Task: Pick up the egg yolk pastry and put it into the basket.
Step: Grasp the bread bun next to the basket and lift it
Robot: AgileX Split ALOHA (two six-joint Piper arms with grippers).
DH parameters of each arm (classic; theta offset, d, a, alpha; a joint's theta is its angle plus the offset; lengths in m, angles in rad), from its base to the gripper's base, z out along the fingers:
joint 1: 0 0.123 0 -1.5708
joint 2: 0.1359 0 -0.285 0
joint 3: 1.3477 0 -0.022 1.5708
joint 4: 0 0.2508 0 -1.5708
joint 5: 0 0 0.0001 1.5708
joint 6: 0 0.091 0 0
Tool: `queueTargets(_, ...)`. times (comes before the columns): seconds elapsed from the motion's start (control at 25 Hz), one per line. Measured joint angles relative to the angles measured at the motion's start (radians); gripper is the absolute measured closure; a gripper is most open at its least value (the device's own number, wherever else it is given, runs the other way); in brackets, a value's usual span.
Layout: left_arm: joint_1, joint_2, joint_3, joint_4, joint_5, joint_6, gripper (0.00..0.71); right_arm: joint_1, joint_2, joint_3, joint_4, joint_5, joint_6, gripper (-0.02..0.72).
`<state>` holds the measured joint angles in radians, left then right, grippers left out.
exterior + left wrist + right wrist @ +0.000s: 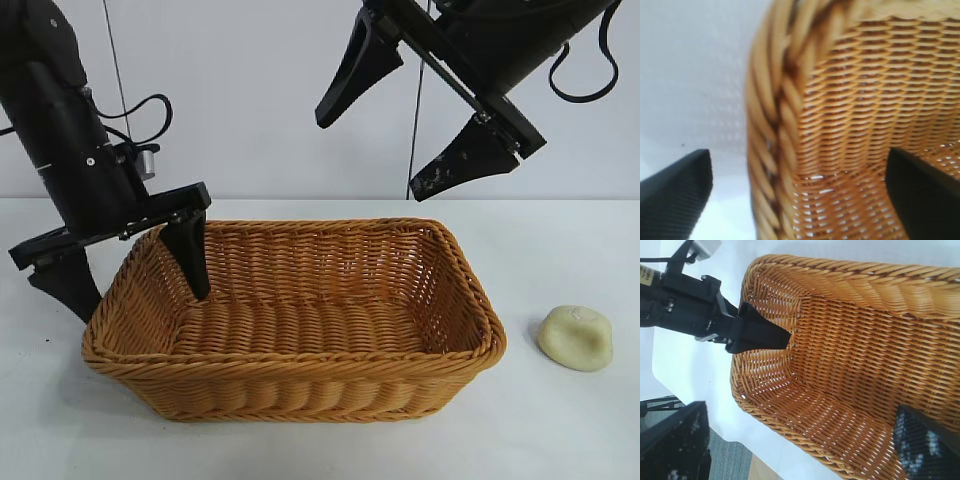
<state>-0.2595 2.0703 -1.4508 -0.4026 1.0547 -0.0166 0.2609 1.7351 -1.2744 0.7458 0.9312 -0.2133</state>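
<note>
Egg yolk pastry (575,338) lies on the white table (560,440), near the basket (300,385) but apart from it, off the short end on the right arm's side, and nothing touches it. The basket itself holds nothing. The left gripper (125,262) is spread wide astride the opposite short wall, one finger (190,255) inside the basket and the other outside on the table side; its wrist view shows the braided rim passing between the two fingers without a visible pinch. The right gripper (415,120) hangs high above the basket's far right corner, also spread wide and carrying nothing.

By the look of it, the pick has not begun: the pastry is untouched and the arm nearest it is not yet over it. The next move likely calls for the right gripper to swing outward past the rim, descend over the pastry, and close gently, since the soft dome could dent or slip.
</note>
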Motion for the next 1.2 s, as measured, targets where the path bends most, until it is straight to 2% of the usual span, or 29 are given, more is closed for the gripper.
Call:
queueTargets(0.24,0.003,-0.072,-0.113,0.149,0.096,-0.008,0.014,0.000,0.000,0.000,0.000,0.000,0.000,0.010)
queueTargets(0.32,0.018,-0.085,-0.134,0.184,0.103,-0.018,0.014,0.000,0.000,0.000,0.000,0.000,0.000,0.010)
queueTargets(0.48,0.080,-0.089,-0.143,0.275,0.125,-0.024,0.014,0.000,0.000,0.000,0.000,0.000,0.000,0.010)
queueTargets(0.6,0.146,-0.089,-0.143,0.330,0.149,-0.024,0.014,0.000,0.000,0.000,-0.001,0.000,0.000,0.010)
queueTargets(0.72,0.198,-0.089,-0.143,0.344,0.151,-0.025,0.014,0.000,0.000,0.000,-0.001,0.000,0.000,0.010)
queueTargets(0.8,0.213,-0.089,-0.143,0.346,0.151,-0.026,0.014,0.000,0.000,0.000,-0.001,0.000,0.000,0.010)
queueTargets(1.0,0.216,-0.147,-0.075,0.347,0.151,-0.015,0.014,0.000,0.000,0.000,-0.002,0.000,0.001,0.010)
queueTargets(1.2,0.216,-0.293,0.083,0.347,0.151,-0.001,0.014,0.000,0.000,0.000,-0.002,0.000,0.002,0.010)
